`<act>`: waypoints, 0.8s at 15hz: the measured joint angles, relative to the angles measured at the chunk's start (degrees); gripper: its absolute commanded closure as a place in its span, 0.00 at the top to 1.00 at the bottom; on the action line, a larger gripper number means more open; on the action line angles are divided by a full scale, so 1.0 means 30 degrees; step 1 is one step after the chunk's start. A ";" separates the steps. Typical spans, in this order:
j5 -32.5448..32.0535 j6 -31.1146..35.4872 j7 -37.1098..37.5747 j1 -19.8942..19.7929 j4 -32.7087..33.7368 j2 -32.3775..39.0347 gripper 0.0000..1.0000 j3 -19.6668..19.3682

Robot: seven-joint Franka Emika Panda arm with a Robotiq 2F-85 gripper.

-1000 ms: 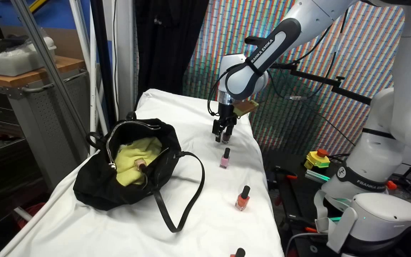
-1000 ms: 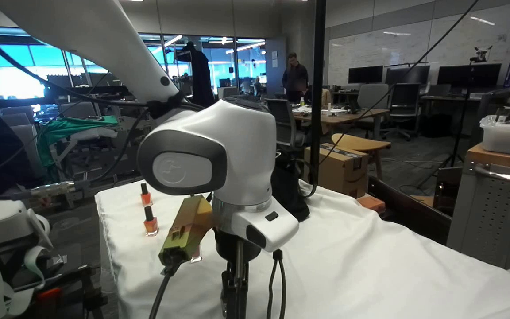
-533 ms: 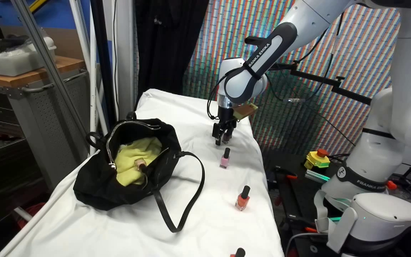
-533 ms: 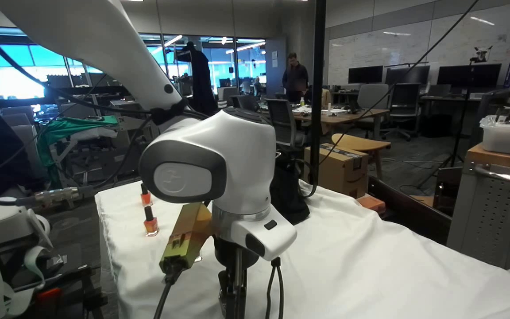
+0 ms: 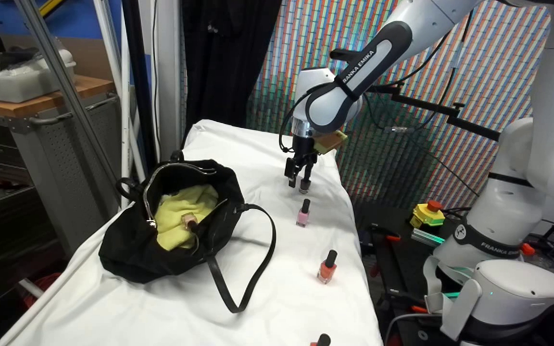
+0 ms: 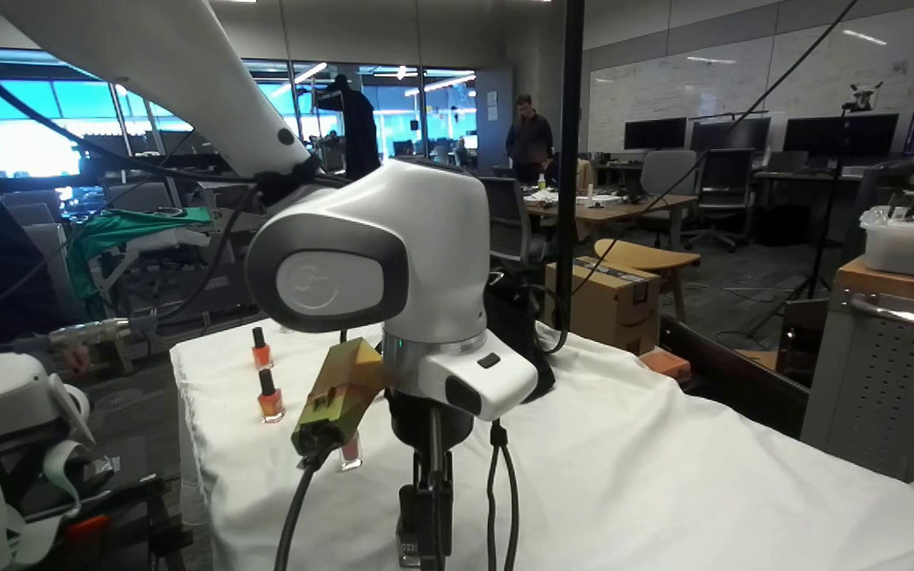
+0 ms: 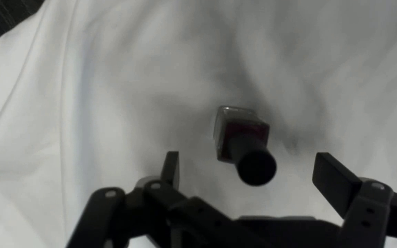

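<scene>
My gripper (image 7: 252,172) points down with its jaws wide apart. A dark red nail polish bottle (image 7: 243,127) with a black cap stands on the white cloth between the fingers, touching neither; its cap reaches up into the gap. In an exterior view that dark bottle (image 5: 305,185) shows just under the gripper (image 5: 299,179). Closest to it is a pink bottle (image 5: 303,218), then an orange one (image 5: 326,273), with a red one cut off at the lower frame edge. A black handbag (image 5: 132,257) lies open, a yellow cloth (image 5: 176,211) and a pinkish bottle (image 5: 189,219) inside.
The bag's strap (image 5: 253,288) loops over the white-covered table (image 5: 277,327) toward the bottles. The table's edge runs close beside the bottle row. Beyond it are an emergency stop (image 5: 427,214) and a white headset (image 5: 512,298). A cable hangs from the camera box (image 6: 338,392).
The gripper dipped slightly half a second ago and has since risen a little above its height of one second ago. The dark bottle stays in place and shows more fully beneath it.
</scene>
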 measured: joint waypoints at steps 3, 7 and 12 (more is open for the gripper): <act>-0.0559 -0.0011 0.0737 0.0297 -0.0166 -0.0402 1.00 -0.0002; -0.1137 -0.0009 0.1728 0.0718 -0.0766 -0.0861 1.00 -0.0003; -0.1856 0.0006 0.2973 0.1131 -0.1644 -0.1386 1.00 -0.0003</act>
